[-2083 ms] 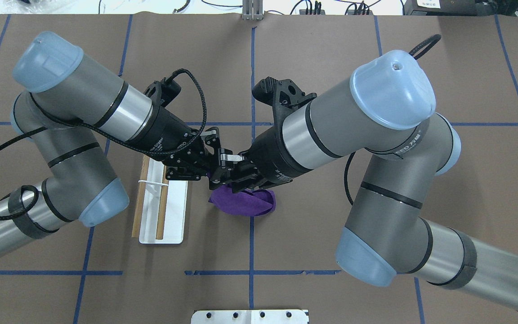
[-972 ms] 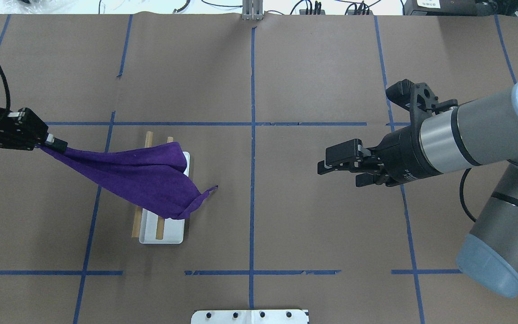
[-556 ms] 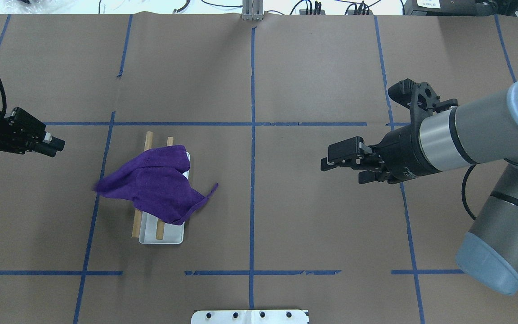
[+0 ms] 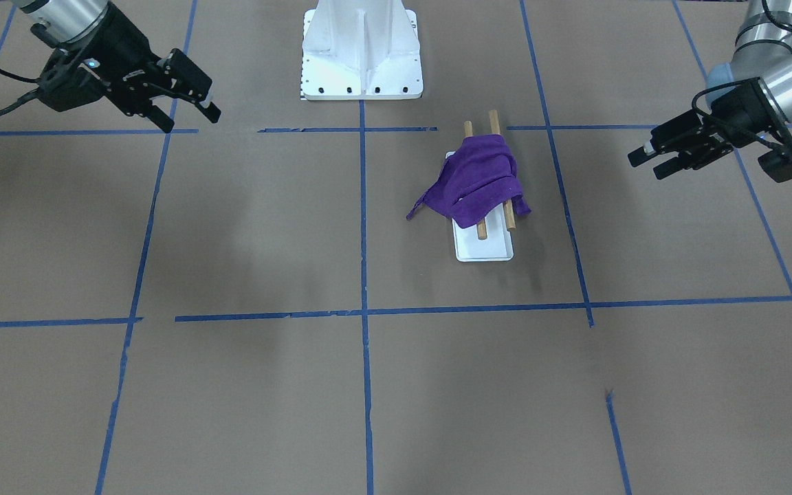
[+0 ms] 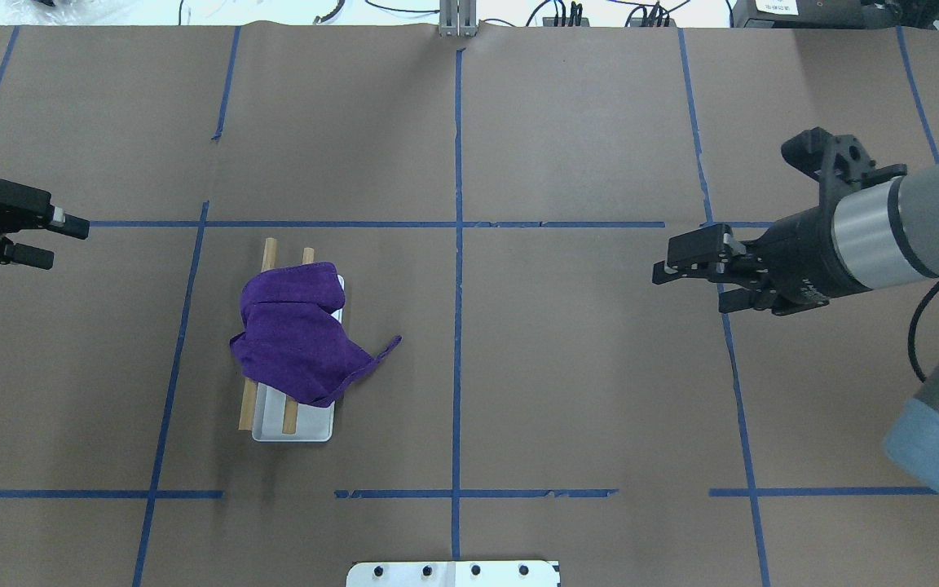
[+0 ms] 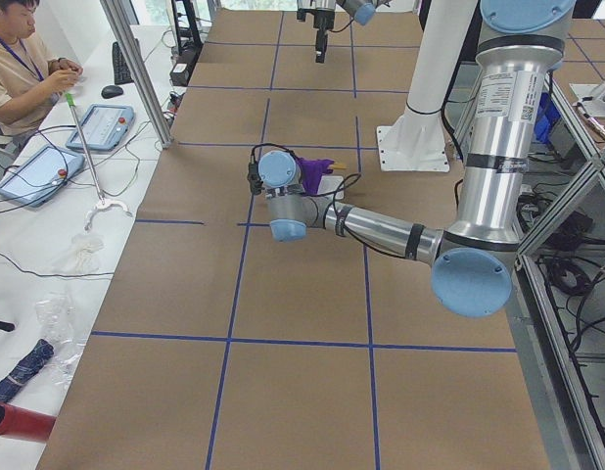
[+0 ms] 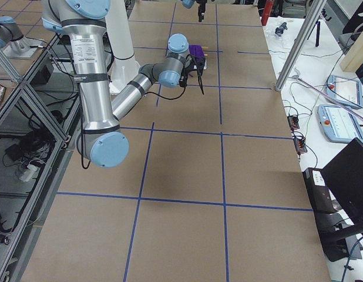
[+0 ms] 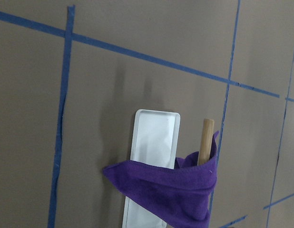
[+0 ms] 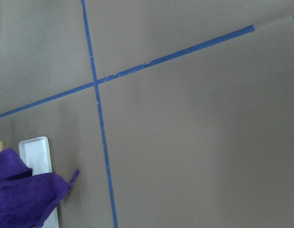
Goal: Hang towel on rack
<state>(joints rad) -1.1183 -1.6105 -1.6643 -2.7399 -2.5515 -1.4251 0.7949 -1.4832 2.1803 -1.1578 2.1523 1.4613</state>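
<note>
Desk (image 5: 567, 391): towel (image 5: 294, 342) drapes your rack (image 5: 310, 425), hanging apparently done. Left end effector (image 5: 68, 245), right end effector (image 5: 688, 292): jaws apart, empty.

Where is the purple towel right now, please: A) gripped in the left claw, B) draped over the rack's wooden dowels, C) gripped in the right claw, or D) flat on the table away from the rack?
B: the towel lies draped across the rack, and the left claw and right claw are open and apart from it.
</note>
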